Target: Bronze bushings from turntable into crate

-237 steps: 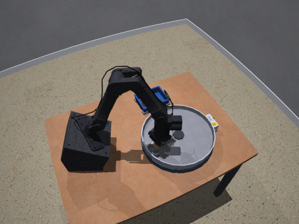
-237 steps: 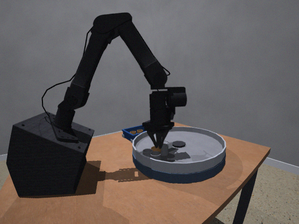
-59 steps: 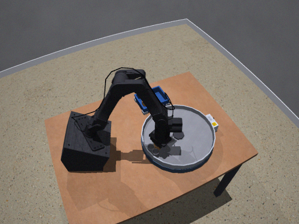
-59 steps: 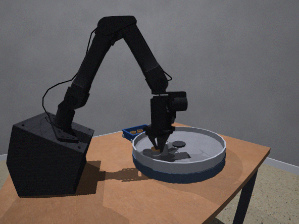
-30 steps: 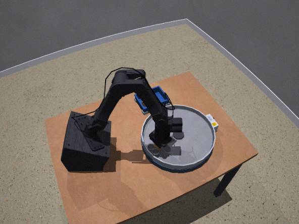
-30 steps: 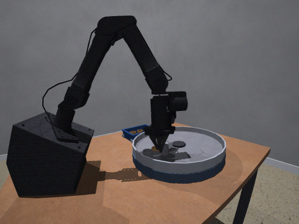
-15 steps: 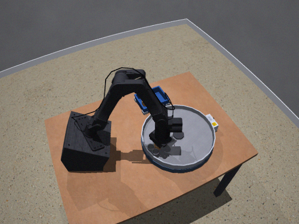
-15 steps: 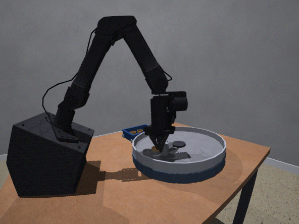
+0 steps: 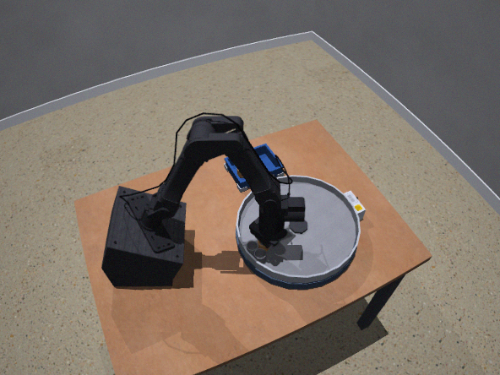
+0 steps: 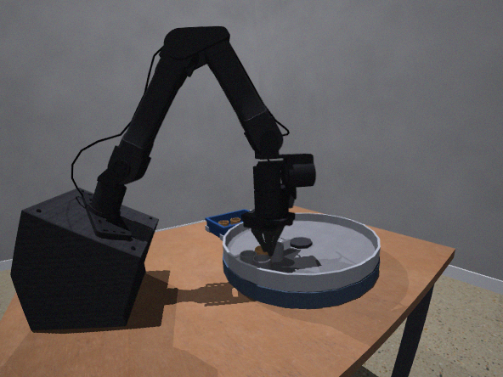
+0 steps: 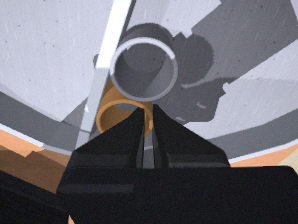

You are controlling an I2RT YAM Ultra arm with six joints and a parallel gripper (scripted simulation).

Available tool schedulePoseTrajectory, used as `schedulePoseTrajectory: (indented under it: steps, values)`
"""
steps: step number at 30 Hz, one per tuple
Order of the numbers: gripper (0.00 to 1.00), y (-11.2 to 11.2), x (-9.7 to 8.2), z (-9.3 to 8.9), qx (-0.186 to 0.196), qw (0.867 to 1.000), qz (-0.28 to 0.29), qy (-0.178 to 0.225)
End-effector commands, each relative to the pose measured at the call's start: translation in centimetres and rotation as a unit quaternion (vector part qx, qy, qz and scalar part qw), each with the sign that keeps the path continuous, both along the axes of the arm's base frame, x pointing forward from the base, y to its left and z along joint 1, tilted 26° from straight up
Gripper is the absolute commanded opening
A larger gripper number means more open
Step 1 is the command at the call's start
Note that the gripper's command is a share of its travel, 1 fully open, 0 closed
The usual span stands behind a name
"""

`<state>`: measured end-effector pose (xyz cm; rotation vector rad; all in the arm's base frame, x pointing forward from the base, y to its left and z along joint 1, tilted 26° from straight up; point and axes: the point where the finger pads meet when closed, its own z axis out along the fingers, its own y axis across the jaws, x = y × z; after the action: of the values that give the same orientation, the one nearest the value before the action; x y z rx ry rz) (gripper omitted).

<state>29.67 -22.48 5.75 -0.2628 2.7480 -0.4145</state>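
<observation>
The turntable lies under the gripper, whose fingers are nearly together—pinching the bronze bushing by its wall. Behind the gripper, the arm partly hides the crate; two bronze rings show inside. Three steel bushings stand close around the tips (one mostly hidden in the wrist view). Beyond the turntable, a white box bears a yellow patch—its markings unreadable.

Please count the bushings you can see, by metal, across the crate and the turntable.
Bronze bushings: 3 (2 in the crate, 1 on the turntable)
Steel bushings: 3, all on the turntable
Total: 6 visible
</observation>
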Motion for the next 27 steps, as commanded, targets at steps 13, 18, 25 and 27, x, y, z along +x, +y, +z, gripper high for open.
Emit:
schedulePoseTrajectory:
  steps: [13,18,25,27]
  values:
    - [0.0,0.6,0.1,0.6,0.005,1.0,0.003,-0.01]
    - [0.0,0.2,0.4,2.2,-0.003,1.0,0.002,-0.019]
    - [0.0,0.7,-1.0,4.7,-0.005,1.0,0.002,-0.018]
    - [0.0,0.8,-1.2,5.2,-0.005,1.0,0.002,-0.018]
